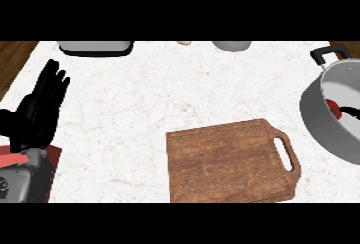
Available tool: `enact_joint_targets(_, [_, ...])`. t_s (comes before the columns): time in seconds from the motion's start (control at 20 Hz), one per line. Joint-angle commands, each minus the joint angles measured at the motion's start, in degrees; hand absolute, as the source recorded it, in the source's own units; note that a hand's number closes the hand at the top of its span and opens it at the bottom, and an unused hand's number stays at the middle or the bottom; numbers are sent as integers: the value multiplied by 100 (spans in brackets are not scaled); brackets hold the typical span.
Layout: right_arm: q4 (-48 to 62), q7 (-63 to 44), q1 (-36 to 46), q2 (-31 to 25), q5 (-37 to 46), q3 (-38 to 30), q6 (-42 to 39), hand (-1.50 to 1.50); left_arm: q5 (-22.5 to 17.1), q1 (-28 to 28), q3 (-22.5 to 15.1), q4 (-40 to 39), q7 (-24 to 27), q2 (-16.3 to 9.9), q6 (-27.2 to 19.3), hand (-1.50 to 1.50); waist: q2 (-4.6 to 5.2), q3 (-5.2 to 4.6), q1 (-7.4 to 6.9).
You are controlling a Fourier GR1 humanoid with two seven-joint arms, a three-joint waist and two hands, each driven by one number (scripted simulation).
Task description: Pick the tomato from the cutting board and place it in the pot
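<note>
One hand [38,112] shows clearly, the left, at the near left edge of the counter [147,100], fingers straight and up, holding nothing, its grey forearm [21,178] coming in from the near edge. Near centre lies the board [225,164], a brown wooden slab with a slot handle on its right side and nothing on its top. Right of it, and a little farther, sits the pot [320,116], grey metal, cut off by the right edge, with a black handle [327,53] on its far side. Inside it shows the tomato [333,108], red, partly hidden by the rim; just beside it a few black fingers of the right hand [349,112] show at the edge, and whether they are wide or curled cannot be told. At the far edge stand a grey tray [95,47], a small pale bit [184,42] and a grey bowl [232,45].
</note>
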State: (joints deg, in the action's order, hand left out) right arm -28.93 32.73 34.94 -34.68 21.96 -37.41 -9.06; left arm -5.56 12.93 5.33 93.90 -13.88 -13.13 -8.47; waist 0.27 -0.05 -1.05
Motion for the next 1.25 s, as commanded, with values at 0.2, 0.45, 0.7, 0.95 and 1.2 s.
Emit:
enact_joint_targets(0.2, [1160,605,-52,-1007,-665,-621,-1035,-150,-76,-13,112,-79,32,-91,178,0,42,26,-27])
enact_joint_targets(0.45, [1461,563,-134,-1737,-790,-714,-1725,-150,-124,292,198,-141,-182,-159,180,0,39,27,-2])
enact_joint_targets(0.7, [1635,1097,-667,-1900,-753,-648,-2054,-150,-21,-6,116,-305,339,37,196,0,41,31,-14])
enact_joint_targets(0.95, [1692,1141,-799,-2209,-826,-704,-2250,-150,188,0,-138,-124,161,288,-69,0,64,50,-35])
enact_joint_targets(1.2, [1680,1107,-838,-2233,-847,-635,-2364,-150,24,276,124,-297,106,52,84,0,62,49,-37])
